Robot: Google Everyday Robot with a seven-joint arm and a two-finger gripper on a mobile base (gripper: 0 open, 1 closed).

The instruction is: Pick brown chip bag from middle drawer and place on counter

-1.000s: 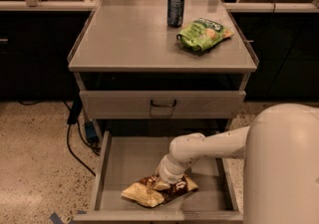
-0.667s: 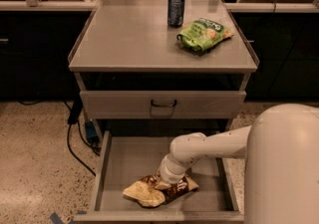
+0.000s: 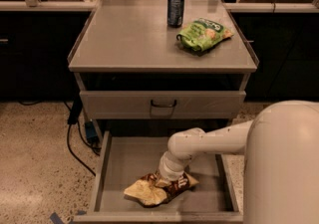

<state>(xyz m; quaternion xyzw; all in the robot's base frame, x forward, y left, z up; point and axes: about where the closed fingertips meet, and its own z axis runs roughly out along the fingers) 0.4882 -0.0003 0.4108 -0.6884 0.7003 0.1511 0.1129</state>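
Arm (image 3: 209,138) bent down into middle drawer (image 3: 124,166) w/ hand (image 3: 167,180) atop brown chip bag (image 3: 143,194); grip can't tell.

middle drawer (image 3: 127,161), brown chip bag (image 3: 148,194) inside, gripper (image 3: 168,176) on bag

One close camera looks down past the arm (image 3: 214,138), over the counter (image 3: 129,39), to the middle drawer (image 3: 124,163), where the gripper (image 3: 167,177) sits.

Two chip bags (image 3: 203,34) (image 3: 149,193), one can (image 3: 175,9), two drawers (image 3: 124,104), tool (image 3: 167,180) in lower drawer (image 3: 122,166)
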